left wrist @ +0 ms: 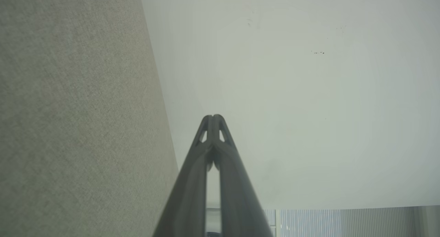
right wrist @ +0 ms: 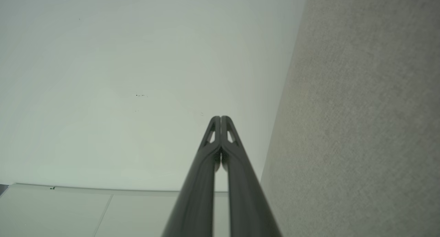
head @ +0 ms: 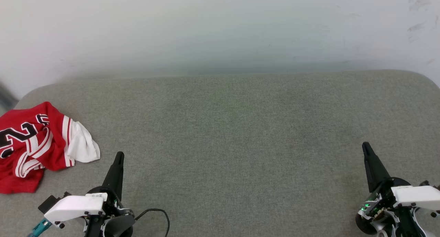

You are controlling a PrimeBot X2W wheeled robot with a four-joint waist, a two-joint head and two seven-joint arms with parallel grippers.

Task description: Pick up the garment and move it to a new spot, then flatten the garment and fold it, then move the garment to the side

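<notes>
**Crumpled jersey waits at the far left**

The garment [head: 32,146] lies bunched on the grey cushion [head: 240,133], just beyond the left gripper [head: 119,155]. Both grippers, the right gripper [head: 365,146] included, are closed and empty. Soft, light, floppy cloth; a raised fold near the white sleeve [head: 82,144] looks the easiest pinch.

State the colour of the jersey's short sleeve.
The sleeve is plain white; head view shows it best.

Left tool [head: 119,155] and right tool [head: 365,146] both closed, empty, pointing forward
</notes>
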